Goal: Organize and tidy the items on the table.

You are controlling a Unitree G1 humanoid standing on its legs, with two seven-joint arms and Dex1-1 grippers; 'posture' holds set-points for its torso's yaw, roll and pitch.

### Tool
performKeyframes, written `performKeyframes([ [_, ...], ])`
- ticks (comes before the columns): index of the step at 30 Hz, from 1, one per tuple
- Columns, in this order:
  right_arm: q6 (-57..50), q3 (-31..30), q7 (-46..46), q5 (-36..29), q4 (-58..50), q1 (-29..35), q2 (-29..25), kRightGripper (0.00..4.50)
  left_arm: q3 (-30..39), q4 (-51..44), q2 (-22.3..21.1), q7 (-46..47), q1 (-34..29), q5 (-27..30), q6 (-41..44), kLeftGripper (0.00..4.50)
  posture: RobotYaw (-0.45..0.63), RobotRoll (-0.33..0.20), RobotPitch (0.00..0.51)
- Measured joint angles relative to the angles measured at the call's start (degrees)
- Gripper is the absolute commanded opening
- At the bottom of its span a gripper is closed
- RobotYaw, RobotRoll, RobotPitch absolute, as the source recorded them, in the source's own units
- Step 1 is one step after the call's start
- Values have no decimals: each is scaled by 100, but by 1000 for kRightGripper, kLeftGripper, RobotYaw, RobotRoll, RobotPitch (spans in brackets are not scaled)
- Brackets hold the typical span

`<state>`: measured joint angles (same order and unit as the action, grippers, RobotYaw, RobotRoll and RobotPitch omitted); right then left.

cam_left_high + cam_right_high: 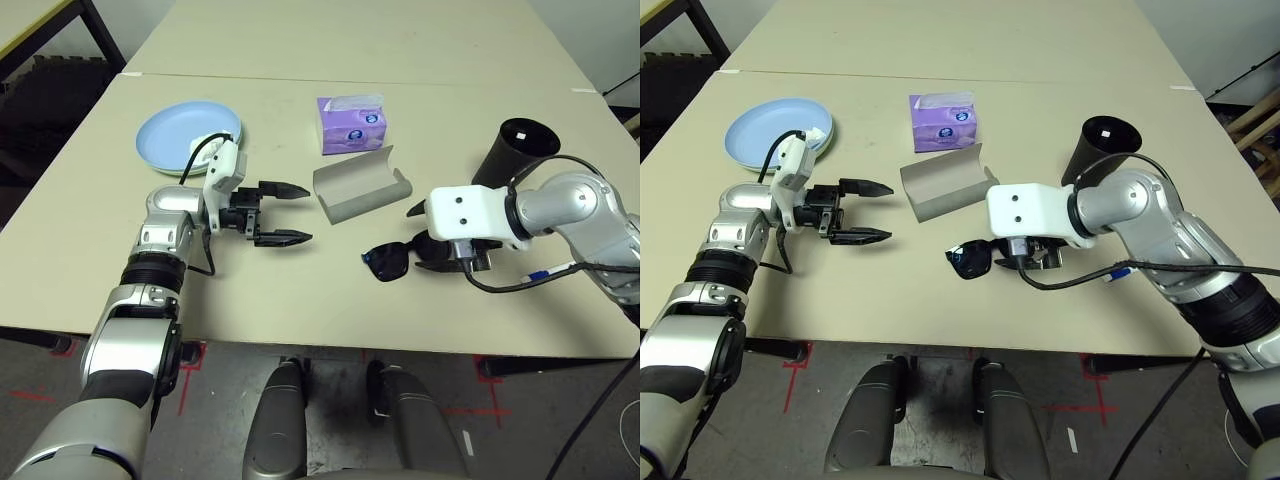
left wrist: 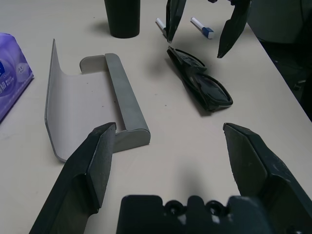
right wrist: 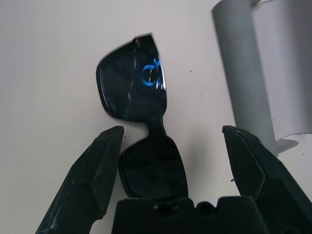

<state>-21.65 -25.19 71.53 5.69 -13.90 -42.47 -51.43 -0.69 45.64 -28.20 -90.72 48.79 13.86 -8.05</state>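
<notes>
Beige table [image 1: 300,310] with a seam across its far part carries the items; dark floor shows beyond the near edge.

Step in hand, as judged: picking up the black sunglasses [image 1: 392,260], which lie folded at near centre-right, just near of the open grey glasses case [image 1: 360,185]. The right gripper [image 3: 170,141] hangs directly over them, fingers wide apart, one lens between them, nothing held. The left gripper [image 1: 285,213] hovers left of the case, jaws also apart and empty, pointing toward it.

Next move calls for lowering the right gripper, closing across the frame, then carrying the sunglasses into the case. The case's raised flap faces the far side; entry from the near side looks clear.

Surroundings: purple tissue box [image 1: 351,123] far of the case; black cup [image 1: 515,152] to the right; pens [image 2: 202,27] near the cup; light blue plate [image 1: 175,135] at far left. The right arm's cable trails close to the pens and could snag them.
</notes>
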Motion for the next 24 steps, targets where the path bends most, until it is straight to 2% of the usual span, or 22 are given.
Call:
performKeyframes([
  [8, -145, -451, 445, 664, 6, -157, 77, 4500, 0, 0, 17, 43, 0, 0, -46, 4471, 152, 0, 229],
  [12, -321, -590, 592, 879, -9, -233, 280, 4500, 0, -1, 18, 61, 0, 0, -58, 4471, 157, 0, 228],
  [18, -704, -763, 822, 1147, -10, -877, 685, 4500, -4, -8, 19, 76, -5, -1, -68, 4471, 163, 0, 222],
  [24, -682, -853, 986, 1307, 73, -1020, 756, 4500, -5, -9, 19, 117, -10, -1, -71, 4471, 171, 0, 219],
])
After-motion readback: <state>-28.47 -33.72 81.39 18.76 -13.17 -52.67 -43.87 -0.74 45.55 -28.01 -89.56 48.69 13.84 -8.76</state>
